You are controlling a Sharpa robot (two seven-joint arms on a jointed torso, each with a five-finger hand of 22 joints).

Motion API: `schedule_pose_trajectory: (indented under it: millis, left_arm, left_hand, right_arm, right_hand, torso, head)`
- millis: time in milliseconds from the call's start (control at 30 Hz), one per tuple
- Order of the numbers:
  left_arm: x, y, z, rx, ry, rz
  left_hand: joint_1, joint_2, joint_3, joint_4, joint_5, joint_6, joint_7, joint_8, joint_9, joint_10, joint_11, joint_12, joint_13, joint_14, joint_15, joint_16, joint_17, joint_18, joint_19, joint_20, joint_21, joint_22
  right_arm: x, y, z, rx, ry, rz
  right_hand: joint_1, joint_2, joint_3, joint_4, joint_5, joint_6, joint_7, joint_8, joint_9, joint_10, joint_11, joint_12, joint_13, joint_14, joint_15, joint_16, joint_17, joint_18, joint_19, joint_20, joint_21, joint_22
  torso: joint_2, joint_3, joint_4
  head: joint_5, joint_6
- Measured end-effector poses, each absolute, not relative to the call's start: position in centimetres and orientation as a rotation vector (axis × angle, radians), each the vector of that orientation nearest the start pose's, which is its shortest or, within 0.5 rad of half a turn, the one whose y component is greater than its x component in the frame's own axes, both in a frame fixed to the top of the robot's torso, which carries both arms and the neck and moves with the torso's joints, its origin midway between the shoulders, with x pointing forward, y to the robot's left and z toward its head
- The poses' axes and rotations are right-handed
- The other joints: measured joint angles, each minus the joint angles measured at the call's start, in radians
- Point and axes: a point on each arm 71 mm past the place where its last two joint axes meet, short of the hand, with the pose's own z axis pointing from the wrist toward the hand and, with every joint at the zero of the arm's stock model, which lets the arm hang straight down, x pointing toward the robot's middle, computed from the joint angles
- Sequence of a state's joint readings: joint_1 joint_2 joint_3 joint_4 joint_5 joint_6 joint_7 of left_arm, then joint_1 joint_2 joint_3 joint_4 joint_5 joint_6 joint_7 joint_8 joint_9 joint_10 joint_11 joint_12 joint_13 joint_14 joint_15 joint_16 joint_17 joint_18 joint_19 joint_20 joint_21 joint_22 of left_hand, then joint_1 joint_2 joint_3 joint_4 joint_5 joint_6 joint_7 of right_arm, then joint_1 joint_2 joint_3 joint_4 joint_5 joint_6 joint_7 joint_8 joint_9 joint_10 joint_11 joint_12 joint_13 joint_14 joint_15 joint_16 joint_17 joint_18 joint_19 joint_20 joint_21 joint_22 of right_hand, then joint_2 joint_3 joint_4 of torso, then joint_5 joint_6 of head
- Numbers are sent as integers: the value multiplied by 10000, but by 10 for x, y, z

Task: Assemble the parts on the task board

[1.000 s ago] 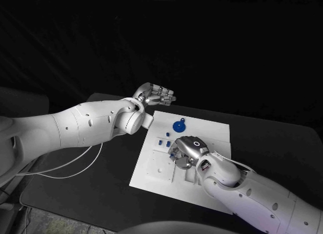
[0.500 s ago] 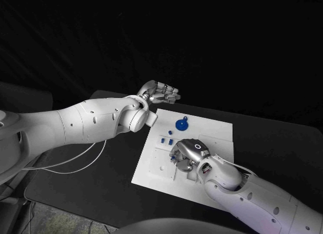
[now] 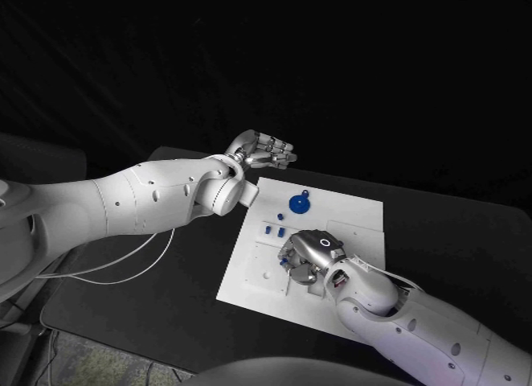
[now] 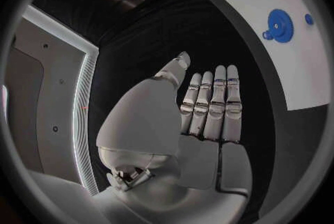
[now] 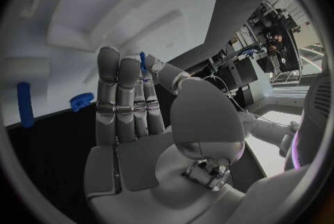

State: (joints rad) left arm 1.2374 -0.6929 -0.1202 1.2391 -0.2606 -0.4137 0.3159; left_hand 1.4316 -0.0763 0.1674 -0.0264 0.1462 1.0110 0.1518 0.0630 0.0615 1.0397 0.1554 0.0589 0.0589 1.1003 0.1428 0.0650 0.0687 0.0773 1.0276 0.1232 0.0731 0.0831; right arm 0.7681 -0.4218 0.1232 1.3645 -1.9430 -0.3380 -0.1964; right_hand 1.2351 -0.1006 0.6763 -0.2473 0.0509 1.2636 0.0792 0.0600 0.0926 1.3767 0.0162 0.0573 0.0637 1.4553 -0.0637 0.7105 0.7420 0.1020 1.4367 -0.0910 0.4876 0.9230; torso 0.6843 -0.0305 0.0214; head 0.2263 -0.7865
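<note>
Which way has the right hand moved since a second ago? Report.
Yes, slightly: the right hand has drawn away from the blue gear, toward the robot.

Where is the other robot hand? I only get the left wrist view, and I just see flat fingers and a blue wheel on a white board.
Observer: In the head view, the right robot hand is down over the middle of the task board.
Operator: Is it holding something?
Observer: The right wrist view shows a thin blue part that looks pinched between its thumb and a finger.
Operator: Are there more blue bits?
Observer: Yes, three small blue parts sit on the board between your blue gear and that hand.
</note>
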Motion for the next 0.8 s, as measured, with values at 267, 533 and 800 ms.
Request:
schedule_pose_trajectory:
  millis: [267, 533, 800]
  left_arm:
    - [538, 222, -202, -8799, 14751, -11922]
    - [538, 223, -202, -8800, 14743, -11897]
    - [538, 224, -202, -8800, 14737, -11875]
  left_hand:
    - [0, 0, 0, 0, 0, 0, 0, 0, 0, -37, 37, 0, 0, -74, 4, 0, 0, 0, 0, 0, 0, -8]
    - [0, 0, 0, 0, 0, 0, 0, 0, 0, -37, 37, 0, 0, -74, 4, 0, 0, 1, 0, 0, 0, -7]
    - [0, 0, 0, 0, 0, 0, 0, 0, 0, -37, 37, 0, 0, -74, 4, 0, 0, 0, 0, 0, 0, -19]
  right_arm:
    - [406, -28, -315, -3698, 16661, 7670]
    - [405, -30, -315, -3670, 16624, 7579]
    - [404, -31, -317, -3603, 16616, 7438]
  right_hand:
    - [-7, 6, -1, -1, -4, 25, -25, -5, -3, -17, 11, 0, 9, 0, 1, 25, -15, -1, 20, -16, -49, 83]
    - [-8, 5, 31, -34, -5, 25, -26, 9, 6, -31, 1, -1, 10, 0, 1, 50, -34, 0, 54, -18, -130, 356]
    - [-9, 3, 26, -54, -7, 24, -25, 9, 11, 14, 30, -4, 9, 0, 2, 49, -35, 0, 55, -17, -153, 413]
  torso:
    - [1, 0, 7]
    - [1, -3, 7]
    - [1, -7, 10]
  head:
    - [-11, -24]
    - [0, -35]
    - [-12, -37]
